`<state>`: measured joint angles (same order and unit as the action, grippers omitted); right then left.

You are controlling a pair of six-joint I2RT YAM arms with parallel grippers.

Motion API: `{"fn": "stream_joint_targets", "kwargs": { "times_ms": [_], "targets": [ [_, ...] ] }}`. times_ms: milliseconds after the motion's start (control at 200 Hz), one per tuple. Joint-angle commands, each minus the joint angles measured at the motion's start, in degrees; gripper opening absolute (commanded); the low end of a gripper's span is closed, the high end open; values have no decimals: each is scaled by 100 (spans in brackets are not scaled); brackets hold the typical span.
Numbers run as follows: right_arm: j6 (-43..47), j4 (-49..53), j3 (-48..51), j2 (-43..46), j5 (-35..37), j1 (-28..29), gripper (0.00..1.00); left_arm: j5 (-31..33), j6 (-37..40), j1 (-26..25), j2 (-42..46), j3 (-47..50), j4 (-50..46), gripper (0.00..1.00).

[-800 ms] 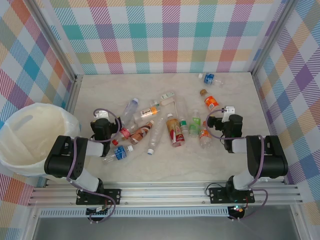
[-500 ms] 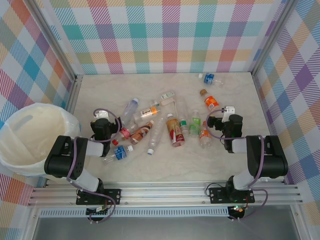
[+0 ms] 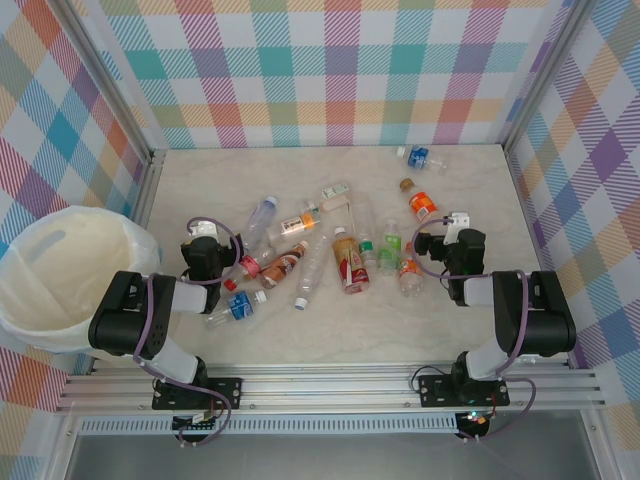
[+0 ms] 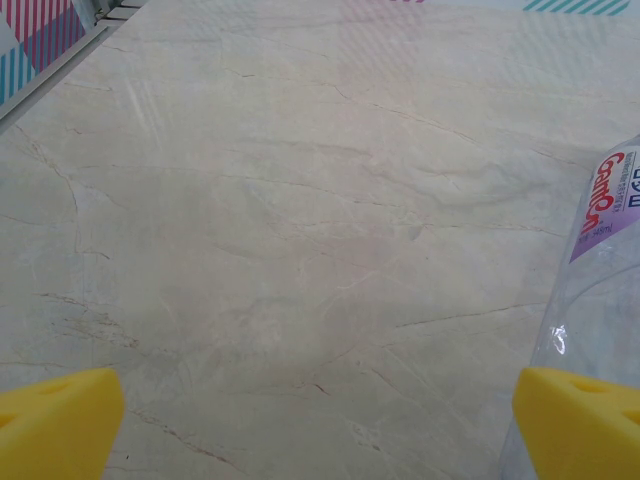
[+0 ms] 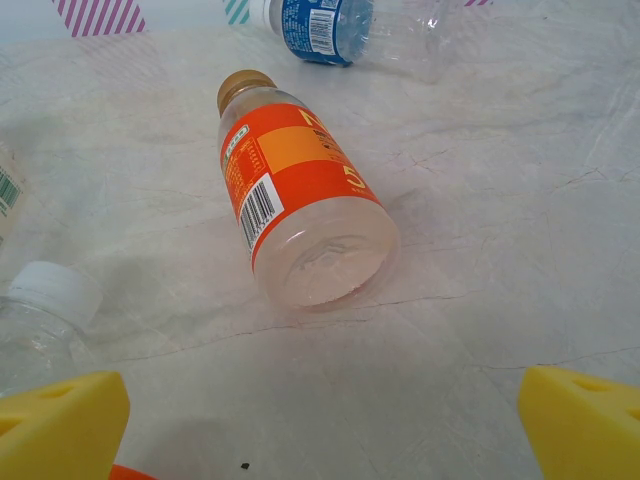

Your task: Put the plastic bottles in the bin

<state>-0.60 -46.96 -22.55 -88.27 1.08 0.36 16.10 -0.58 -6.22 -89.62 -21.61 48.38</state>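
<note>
Marbled tabletop (image 3: 350,330) is carrying the plastic bottles (image 3: 347,262), which are lying scattered on their sides between the arms, well apart from the bin (image 3: 25,310) at far left. The left gripper (image 4: 318,425) and right gripper (image 5: 320,425) are both gaping wide, holding nothing. The orange-labelled bottle (image 5: 300,200) ahead of the right one is looking empty, light, slick and crushable, so a gentle hold across its labelled middle seems safest.
</note>
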Motion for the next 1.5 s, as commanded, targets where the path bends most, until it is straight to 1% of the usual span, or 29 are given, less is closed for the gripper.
{"fn": "stream_joint_targets", "kwargs": {
  "times_ms": [0,70,125,240,315,385,395,435,480,525,595,665,700,755,810,885,930,1010,1100,1155,1175,1285,1360,1430,1495],
  "targets": [
    [-21,-135,-66,29,-40,20,100,41,-8,56,9,-54,149,100],
    [-15,-146,-57,29,-41,25,100,21,-1,59,19,-62,140,100],
    [-19,-137,-61,38,-67,25,100,-90,50,59,86,-132,-49,100],
    [109,328,-262,185,-358,24,100,-298,130,55,487,-538,-1105,100],
    [122,700,-352,464,-414,25,100,-218,121,36,754,-719,-1601,100],
    [129,1036,-431,786,-409,25,100,57,81,-8,959,-748,-1767,100],
    [138,1247,-441,873,-425,25,100,101,70,-17,989,-753,-1787,100],
    [125,1512,-489,1107,-427,25,100,206,50,-48,1134,-762,-1859,100],
    [-72,1823,-573,1379,-355,29,100,282,-28,-87,1292,-764,-1912,100],
    [-336,2071,-672,1638,-328,28,100,346,-195,-108,1439,-810,-2022,100],
    [-806,2463,-881,1872,-233,25,100,264,-550,-148,1676,-986,-2358,100],
    [-1312,2994,-1243,1905,-10,25,100,88,-1184,-194,1883,-1328,-3025,100],
    [-1523,3269,-1477,1812,126,25,100,-74,-1669,-213,1993,-1476,-3370,100],
    [-1732,3756,-1941,1498,307,15,100,-571,-2182,-252,2137,-1634,-3688,100],
    [-1687,4245,-2518,1053,408,15,100,-1080,-2561,-289,2215,-1695,-3793,100],
    [-1439,4846,-3374,319,551,1,100,-1451,-3022,-331,2290,-1770,-4047,100],
    [-1058,5192,-3979,-150,354,-35,100,-1675,-3174,-336,2287,-1834,-4263,100],
    [-376,5843,-4991,-1037,86,-101,100,-2099,-3211,-338,2291,-1933,-4613,100],
    [346,6375,-6168,-1968,-409,-224,100,-2481,-3216,-336,2300,-1856,-4611,100],
    [576,6636,-6919,-2497,-542,-297,100,-2550,-3215,-336,2309,-1821,-4670,100],
    [844,6700,-7087,-2671,-595,-330,100,-2550,-3219,-336,2323,-1821,-4714,100],
    [1207,7015,-8299,-3575,-1086,-515,100,-2572,-3138,-335,2368,-1770,-4807,100],
    [1474,7334,-9221,-4229,-1218,-556,100,-2525,-3154,-319,2410,-1725,-4820,100],
    [1745,7859,-10076,-4906,-1457,-564,100,-2454,-3196,-310,2450,-1694,-4839,100],
    [2031,8575,-11304,-5607,-1791,-565,100,-2376,-3272,-303,2495,-1653,-4849,100]
  ]
}}
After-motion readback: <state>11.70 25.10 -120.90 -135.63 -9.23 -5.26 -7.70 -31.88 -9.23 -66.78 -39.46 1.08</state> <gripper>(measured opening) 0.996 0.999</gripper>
